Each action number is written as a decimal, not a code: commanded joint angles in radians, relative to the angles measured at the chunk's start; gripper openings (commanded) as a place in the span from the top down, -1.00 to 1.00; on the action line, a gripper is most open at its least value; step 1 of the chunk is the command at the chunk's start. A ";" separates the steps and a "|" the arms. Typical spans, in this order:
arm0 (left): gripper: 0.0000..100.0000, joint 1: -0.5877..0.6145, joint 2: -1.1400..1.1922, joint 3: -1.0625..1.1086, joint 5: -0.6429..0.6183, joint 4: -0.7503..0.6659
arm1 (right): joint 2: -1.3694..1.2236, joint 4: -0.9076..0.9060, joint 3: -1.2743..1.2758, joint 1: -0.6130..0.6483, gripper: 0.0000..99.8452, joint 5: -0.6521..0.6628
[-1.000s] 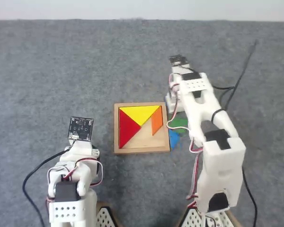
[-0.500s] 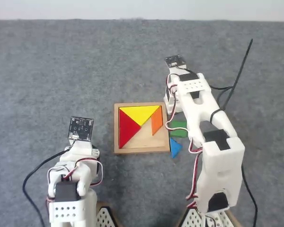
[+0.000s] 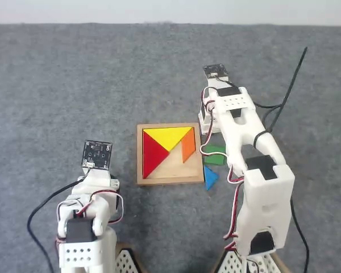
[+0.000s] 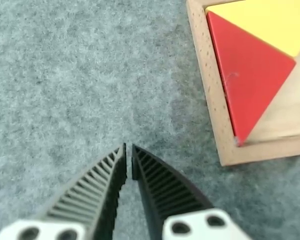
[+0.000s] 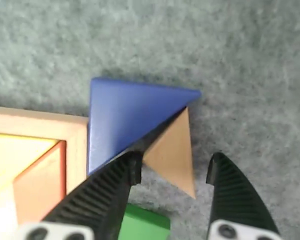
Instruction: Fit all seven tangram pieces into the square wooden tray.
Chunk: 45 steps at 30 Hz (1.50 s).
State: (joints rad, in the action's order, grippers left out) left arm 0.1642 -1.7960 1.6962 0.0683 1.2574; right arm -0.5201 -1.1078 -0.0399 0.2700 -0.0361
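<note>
Grey felt surface [image 3: 74,85]. Square wooden tray [image 3: 169,181] lies flat between my arms. A smooth yellow triangle [image 3: 168,136], red triangle [image 3: 152,153] and orange piece [image 3: 187,149] are seated inside. My right hand [image 5: 175,167] is wide open, straddling a bare-wood triangle [image 5: 172,152] one of whose short edges meets a blue triangle [image 5: 125,112] at the tray's outer rim. My left hand [image 4: 128,150] is pinched together, holding nothing.

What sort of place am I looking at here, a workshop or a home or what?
Probably a robotics test bench: a white left arm and a white right arm stand at a grey felt-covered table, with a square wooden tray holding coloured tangram pieces between them.
</note>
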 commanded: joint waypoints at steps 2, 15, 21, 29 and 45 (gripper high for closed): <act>0.96 -0.002 -0.020 -0.012 0.002 0.003 | -0.001 0.028 -0.037 0.012 0.56 -0.021; 0.96 -0.002 -0.020 -0.012 0.002 0.003 | 0.001 0.019 -0.035 0.013 0.86 -0.021; 0.96 -0.002 -0.020 -0.012 0.002 0.003 | 0.045 -0.079 -0.052 0.021 0.88 -0.057; 0.96 -0.002 -0.020 -0.012 0.002 0.003 | 0.300 -0.120 0.103 0.102 0.88 -0.126; 0.96 -0.002 -0.020 -0.012 0.002 0.003 | 0.404 0.028 0.282 0.406 0.88 -0.201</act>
State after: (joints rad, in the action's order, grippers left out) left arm 0.1642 -1.7960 1.6962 0.0683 1.2574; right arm 0.0000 -1.0710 0.3974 0.6245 -0.1726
